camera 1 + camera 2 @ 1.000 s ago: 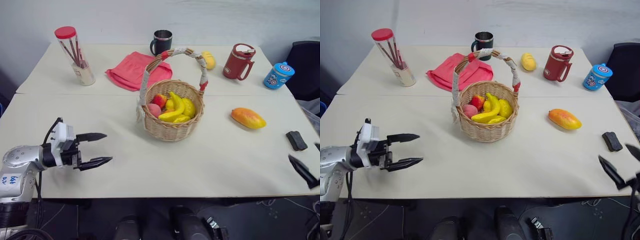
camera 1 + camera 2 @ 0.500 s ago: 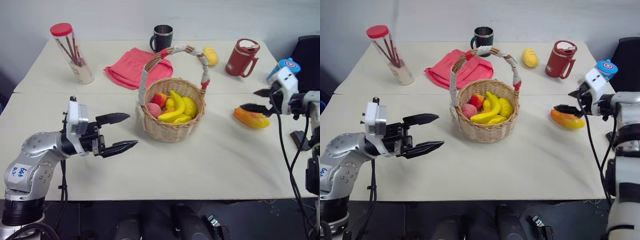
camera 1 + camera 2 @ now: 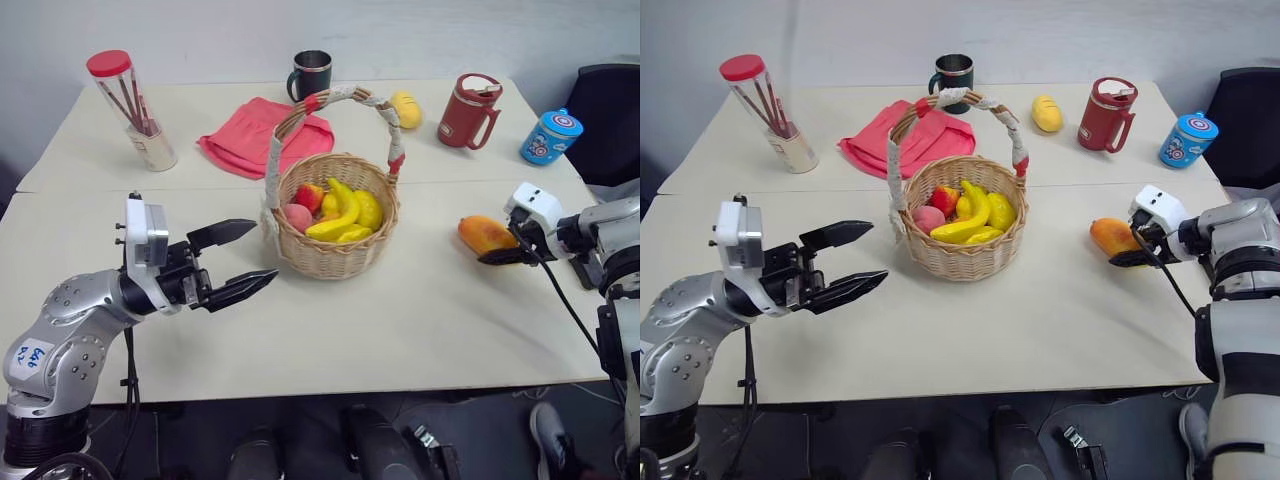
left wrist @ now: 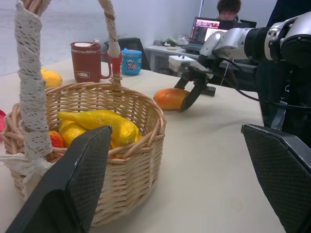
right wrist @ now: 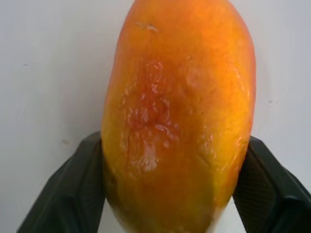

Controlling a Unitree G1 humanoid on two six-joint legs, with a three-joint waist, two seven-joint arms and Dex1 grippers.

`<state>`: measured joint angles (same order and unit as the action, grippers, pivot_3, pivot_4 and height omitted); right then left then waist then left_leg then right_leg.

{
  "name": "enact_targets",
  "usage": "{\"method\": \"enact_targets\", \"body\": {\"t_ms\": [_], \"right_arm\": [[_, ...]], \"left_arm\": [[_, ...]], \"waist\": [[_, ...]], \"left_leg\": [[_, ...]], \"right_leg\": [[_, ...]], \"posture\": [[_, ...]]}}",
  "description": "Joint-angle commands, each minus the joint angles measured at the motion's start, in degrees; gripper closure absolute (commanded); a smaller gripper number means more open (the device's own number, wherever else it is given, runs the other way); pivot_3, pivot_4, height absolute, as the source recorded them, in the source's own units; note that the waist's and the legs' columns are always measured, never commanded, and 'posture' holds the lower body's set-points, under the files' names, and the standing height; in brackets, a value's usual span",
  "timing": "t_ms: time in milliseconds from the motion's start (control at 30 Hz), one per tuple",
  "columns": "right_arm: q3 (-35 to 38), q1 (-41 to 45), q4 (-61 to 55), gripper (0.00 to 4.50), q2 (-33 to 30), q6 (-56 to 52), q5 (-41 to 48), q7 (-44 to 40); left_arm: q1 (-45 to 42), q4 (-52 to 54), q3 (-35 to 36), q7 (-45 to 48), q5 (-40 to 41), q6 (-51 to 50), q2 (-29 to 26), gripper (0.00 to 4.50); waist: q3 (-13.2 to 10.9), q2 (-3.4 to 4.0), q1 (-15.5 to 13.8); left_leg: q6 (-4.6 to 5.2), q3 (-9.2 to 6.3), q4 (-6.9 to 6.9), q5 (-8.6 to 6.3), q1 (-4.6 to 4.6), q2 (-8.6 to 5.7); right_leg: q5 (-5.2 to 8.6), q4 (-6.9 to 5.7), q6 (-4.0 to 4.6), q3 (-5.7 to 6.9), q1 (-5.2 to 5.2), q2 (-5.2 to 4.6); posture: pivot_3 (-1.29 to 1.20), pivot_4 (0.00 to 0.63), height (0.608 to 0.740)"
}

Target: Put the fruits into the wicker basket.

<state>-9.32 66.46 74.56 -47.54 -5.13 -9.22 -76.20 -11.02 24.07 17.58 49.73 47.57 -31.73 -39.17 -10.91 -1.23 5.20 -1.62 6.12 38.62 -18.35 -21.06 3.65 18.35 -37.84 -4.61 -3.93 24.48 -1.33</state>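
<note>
The wicker basket [image 3: 330, 262] stands mid-table with a yellow banana [image 3: 340, 215], a pink-red peach [image 3: 298, 216] and other fruit inside. To its right the orange-yellow mango [image 3: 480, 233] lies on the table. My right gripper [image 3: 1123, 248] reaches down onto the mango's near end. In the right wrist view both fingers [image 5: 68, 189] press against the sides of the mango [image 5: 180, 111]. My left gripper [image 3: 262, 250] hovers open and empty just left of the basket, pointing at it.
Along the back stand a red-capped tube of sticks [image 3: 125, 105], a pink cloth [image 3: 255, 140], a black mug [image 3: 310, 72], a small yellow oval object [image 3: 405, 108], a red mug [image 3: 465, 108] and a blue cup [image 3: 545, 137]. A person [image 4: 228, 7] sits at a laptop beyond the table.
My right arm swung in from the table's near right corner to the mango, and its fingers have come down around it. The left gripper rose and moved right toward the basket, still open.
</note>
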Motion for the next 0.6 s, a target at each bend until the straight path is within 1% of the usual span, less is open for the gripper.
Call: {"method": "enact_targets", "body": {"t_ms": [33,67,100,167,233,267,300,367,400,433,467,500,600], "right_arm": [[4.33,1.63,-5.29,1.6,-0.77,-0.69,5.25,-8.69],[4.5,0.62,-9.44,1.6,-0.63,-3.18,8.6,-12.25],[4.5,-1.56,-17.47,1.6,-0.46,-9.8,14.03,-14.54],[6.84,-8.0,-38.63,1.6,0.74,-24.72,24.18,-15.79],[9.42,-14.11,-59.63,1.6,1.94,-40.53,33.77,-11.81],[10.88,-15.74,-67.45,1.6,3.03,-49.11,38.53,-8.36],[13.22,-15.68,-72.79,1.6,5.54,-59.18,43.25,-3.7],[16.72,-15.02,-78.7,1.6,10.27,-70.3,48.19,3.95],[19.25,-13.41,-79.35,1.6,15.36,-73.87,48.18,10.23],[21.5,-11.91,-79.29,1.6,20.78,-75.05,47.43,16.78],[23.14,-11.13,-79.48,1.6,24.73,-76.03,46.73,21.71],[23.36,-10.92,-80.08,1.6,27.27,-76.99,46.12,25.15],[19.92,-12.5,-81.42,1.6,32.06,-73.1,41.22,35.27]], "left_arm": [[2.09,-0.81,2.85,1.64,0.09,1.62,-1.05,0.0],[3.04,-1.18,3.23,2.05,-0.33,2.03,-1.13,0.0],[4.07,-1.58,3.72,2.41,-0.71,2.49,-1.16,0.0],[5.58,-2.21,4.75,2.34,-0.99,3.03,-0.95,0.0],[6.59,-2.79,5.27,1.98,-1.54,3.66,-0.76,0.0],[6.95,-3.13,5.3,1.93,-1.95,4.08,-0.69,0.0],[7.12,-3.44,5.17,1.87,-2.33,4.43,-0.57,0.0],[7.1,-3.91,4.88,1.9,-2.72,4.94,-0.39,0.0],[6.99,-4.0,4.62,1.85,-2.74,5.04,-0.22,0.0],[6.7,-4.04,4.15,1.66,-2.87,5.15,0.07,0.0],[6.52,-3.85,3.69,1.29,-2.86,5.16,0.48,0.0],[6.27,-3.61,3.23,0.82,-2.76,5.06,0.94,0.0],[6.1,-3.18,2.09,0.02,-3.05,5.7,2.55,0.0]], "waist": [[0.0,0.0,0.25],[0.0,0.0,0.33],[0.0,0.0,0.41],[0.0,0.0,0.46],[0.0,0.0,0.2],[0.0,0.0,0.09],[0.0,0.0,-0.08],[0.01,-0.02,-0.42],[0.03,-0.05,-0.56],[0.09,-0.15,-0.63],[0.15,-0.25,-0.57],[0.17,-0.27,-0.56],[0.18,-0.3,-1.02]], "left_leg": [[-0.01,0.0,-0.02,0.0,-0.02,0.03],[-0.01,0.0,-0.04,-0.01,-0.02,0.05],[-0.02,0.0,-0.07,-0.01,-0.03,0.06],[-0.03,-0.03,-0.1,-0.01,-0.02,0.11],[-0.07,-0.26,-0.08,-0.03,-0.13,0.18],[-0.1,-0.36,-0.1,-0.02,-0.17,0.18],[-0.13,-0.44,-0.11,-0.01,-0.18,0.19],[-0.16,-0.55,-0.1,0.03,-0.2,0.15],[-0.15,-0.63,-0.08,0.02,-0.21,0.12],[-0.12,-0.66,-0.06,0.0,-0.23,0.08],[-0.09,-0.71,-0.05,-0.01,-0.23,0.04],[-0.08,-0.71,-0.02,-0.01,-0.25,0.02],[-0.08,-0.81,-0.08,-0.01,-0.38,0.0]], "right_leg": [[0.0,0.0,0.0,0.01,0.03,0.01],[0.0,0.01,0.0,0.02,0.03,0.01],[0.0,0.01,0.0,0.02,0.04,0.0],[0.01,0.0,0.01,0.01,0.05,-0.02],[0.03,0.0,0.06,-0.04,0.04,-0.05],[0.05,-0.01,0.08,0.01,0.06,-0.06],[0.07,-0.04,0.12,0.06,0.06,-0.06],[0.08,-0.1,0.15,0.16,0.06,-0.11],[0.09,-0.09,0.17,0.25,0.03,-0.14],[0.09,-0.08,0.17,0.3,0.02,-0.18],[0.1,-0.06,0.18,0.35,-0.03,-0.23],[0.09,-0.07,0.19,0.34,-0.03,-0.23],[0.09,0.01,0.2,0.47,0.02,-0.26]], "posture": [[0.0,0.15,0.74],[0.0,0.15,0.74],[0.0,0.15,0.74],[0.0,0.15,0.74],[0.0,0.15,0.74],[0.0,0.15,0.74],[0.0,0.15,0.74],[0.0,0.15,0.74],[0.0,0.15,0.74],[0.0,0.15,0.74],[0.0,0.15,0.74],[0.0,0.15,0.74],[0.0,0.15,0.74]]}}
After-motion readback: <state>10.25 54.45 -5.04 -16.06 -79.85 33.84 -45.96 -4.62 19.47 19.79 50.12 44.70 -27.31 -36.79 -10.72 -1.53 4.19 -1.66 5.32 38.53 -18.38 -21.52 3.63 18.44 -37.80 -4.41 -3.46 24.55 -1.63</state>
